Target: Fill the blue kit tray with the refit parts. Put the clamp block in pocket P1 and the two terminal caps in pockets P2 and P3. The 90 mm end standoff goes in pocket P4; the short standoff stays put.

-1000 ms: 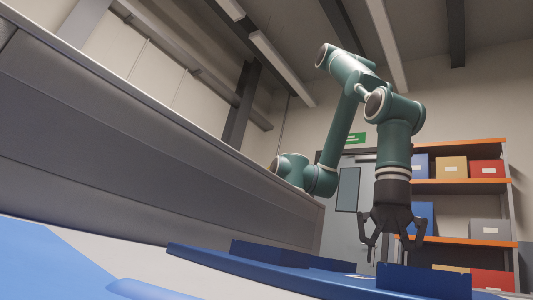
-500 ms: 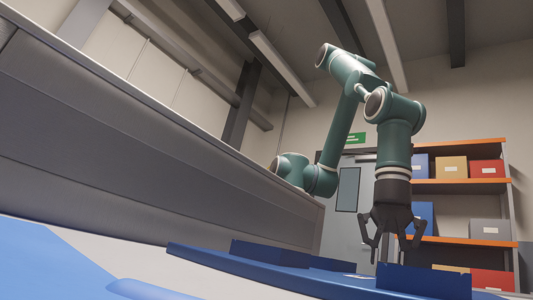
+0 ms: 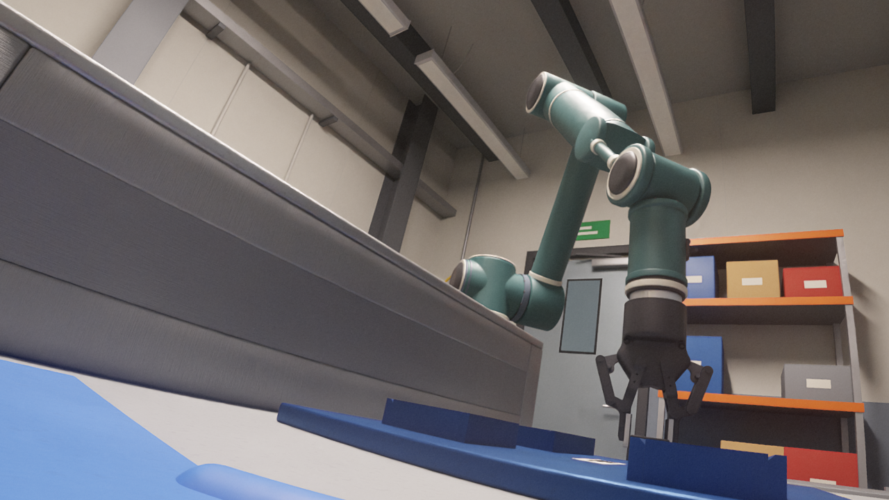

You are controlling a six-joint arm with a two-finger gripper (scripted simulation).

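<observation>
Whatever sits between my fingers is hidden behind a dark blue divider wall (image 3: 705, 467) at the near right of the blue kit tray (image 3: 497, 457). The tray lies flat on the pale bench, seen from a very low angle, with a second raised wall (image 3: 451, 424) further back and a small white label (image 3: 597, 461) on its floor. None of the parts, neither clamp block, caps nor standoffs, can be made out from here. My gripper (image 3: 646, 432) reaches straight down behind the near wall, its fingertips dipping out of sight, and it is closed on something I cannot identify.
Behind the tray a long grey panel (image 3: 248, 280) runs along the left, with my base (image 3: 491, 283) at its far end. A shelf rack (image 3: 777, 348) with coloured boxes and a grey door (image 3: 581, 317) stand beyond. A lighter blue mat (image 3: 74, 435) covers the near left.
</observation>
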